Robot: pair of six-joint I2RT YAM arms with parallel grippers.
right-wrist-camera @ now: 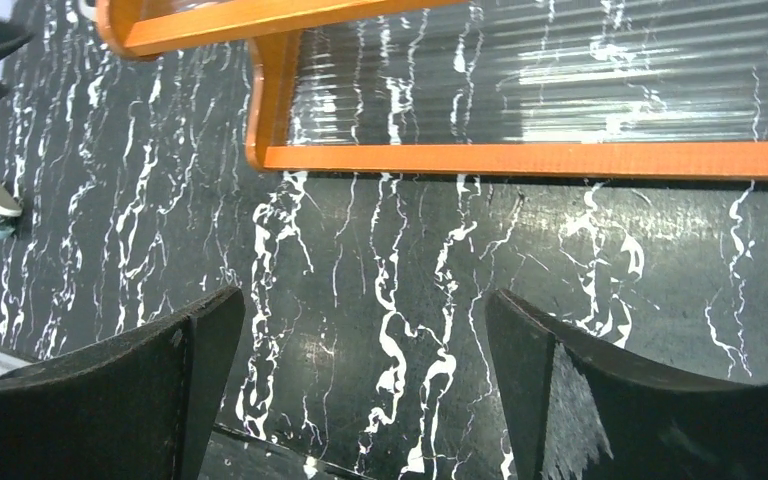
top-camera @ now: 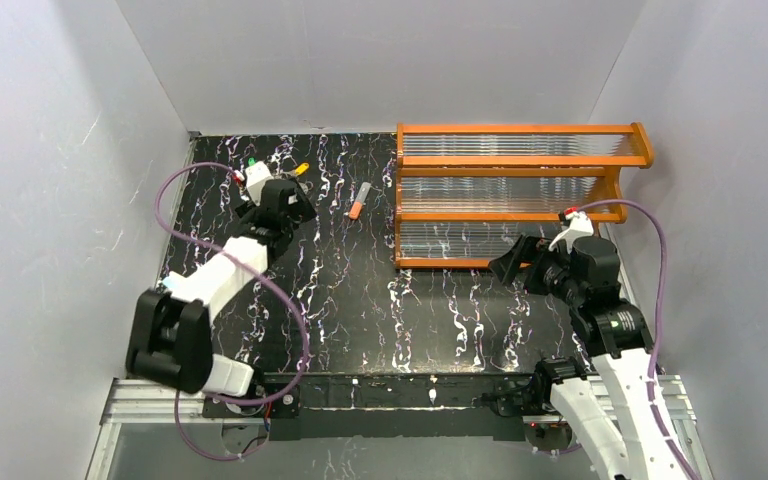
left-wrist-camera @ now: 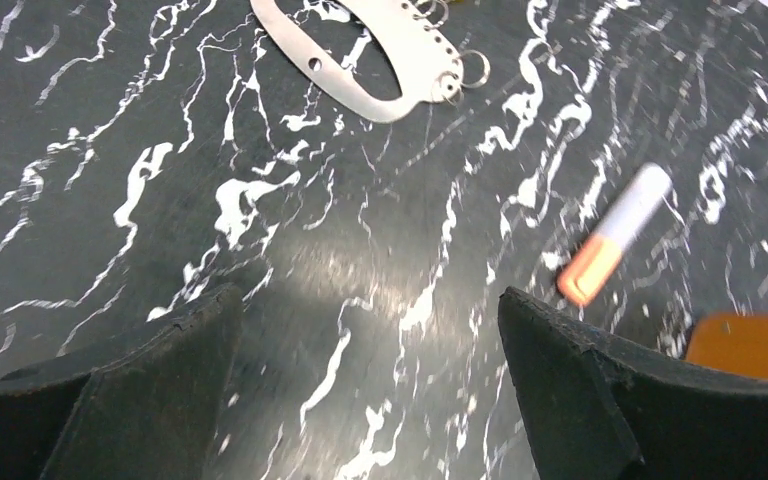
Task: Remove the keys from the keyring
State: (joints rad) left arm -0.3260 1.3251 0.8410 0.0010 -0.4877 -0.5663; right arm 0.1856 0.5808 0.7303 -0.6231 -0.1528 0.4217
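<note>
Black, white-veined marbled worktop (top-camera: 380, 300). Far-left corner: flat grey metal oval keyring (left-wrist-camera: 350, 95), lying just ahead of the left fingers (left-wrist-camera: 140, 400) and apart from them. From above, a small green-headed key (top-camera: 251, 161) sits at its left end and a small yellow-orange-headed key (top-camera: 303, 168) at its right end. Orange-and-grey tube-like stick (top-camera: 359, 200) lies right of the keyring, between it and the orange-framed slatted rack (top-camera: 520, 195). Rack occupies the far-right quarter. Right fingers (right-wrist-camera: 640, 400) sit before the rack's near edge, not touching.
</note>
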